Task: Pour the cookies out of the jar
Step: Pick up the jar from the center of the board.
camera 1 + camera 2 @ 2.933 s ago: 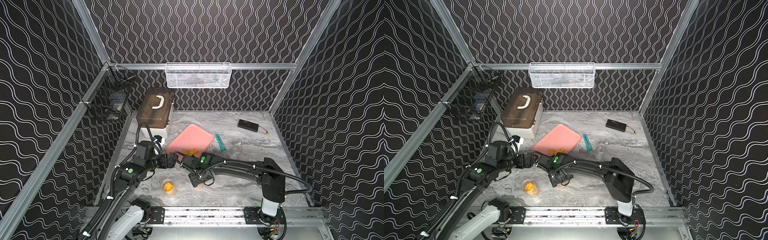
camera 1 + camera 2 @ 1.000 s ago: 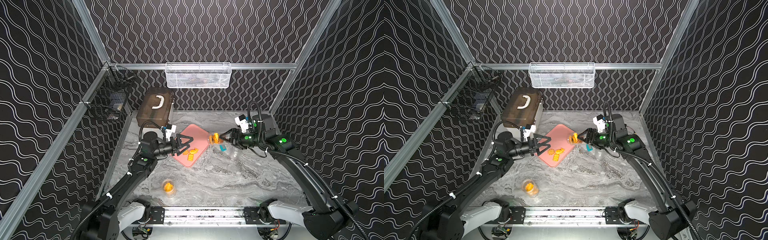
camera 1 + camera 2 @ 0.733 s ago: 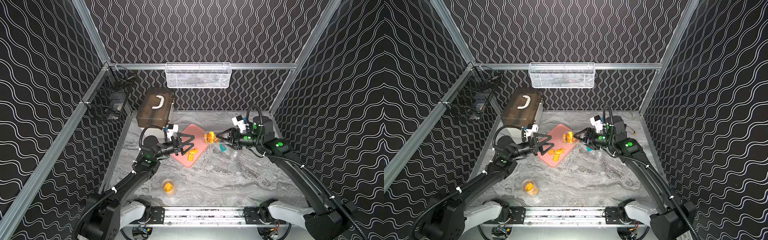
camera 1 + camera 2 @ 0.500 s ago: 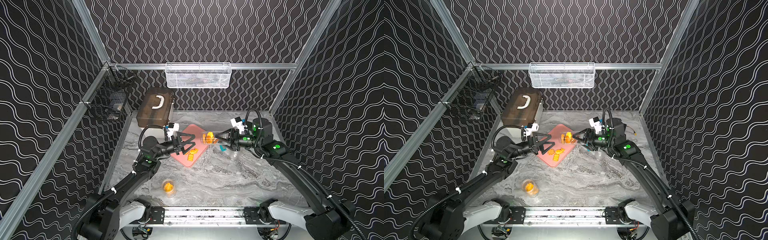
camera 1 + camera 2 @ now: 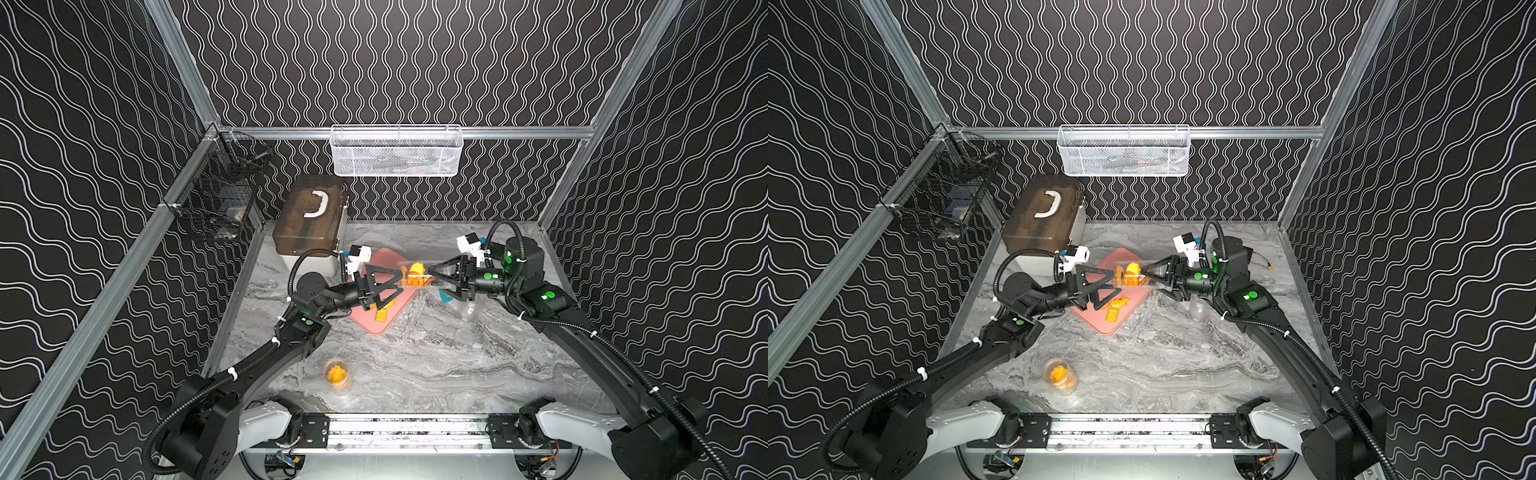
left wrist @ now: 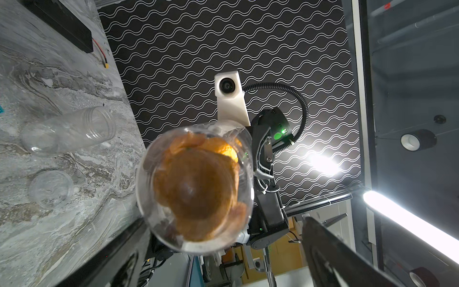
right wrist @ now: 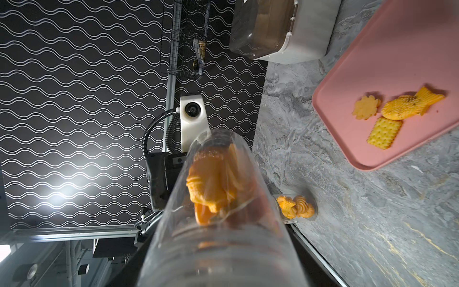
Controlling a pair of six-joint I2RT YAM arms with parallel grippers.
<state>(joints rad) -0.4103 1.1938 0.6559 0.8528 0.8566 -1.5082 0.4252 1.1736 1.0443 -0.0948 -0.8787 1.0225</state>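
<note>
While the jar (image 7: 218, 248) lies on its side in the air over the pink tray (image 7: 397, 49), the cookies (image 5: 415, 274) inside it sit bunched toward its left end, right above the place where they are meant to land. The right gripper (image 5: 434, 279) has its jaws closed on the jar's right end. Faint ridges there in the right wrist view suggest the threaded neck, though whether a lid is on cannot be told. The rounded end facing left looks like the closed base.

The left gripper (image 5: 401, 282) faces that end from the left with its jaws spread as wide as they go and nothing in them. Its fingertips are level with the base, and whether they touch it cannot be told. This reads as a handover: a grip on the base would free the mouth for tipping.

Three loose cookies (image 7: 397, 109) lie on the near part of the tray, so the tray is likely the pouring place. To its right on the table (image 5: 436, 365) an empty clear jar (image 6: 69, 129) lies on its side with a clear lid (image 6: 51, 187) near it, out of the way. Near the front edge, a small clear pot (image 5: 336, 374) holds more orange cookies, well apart from both grippers.
</note>
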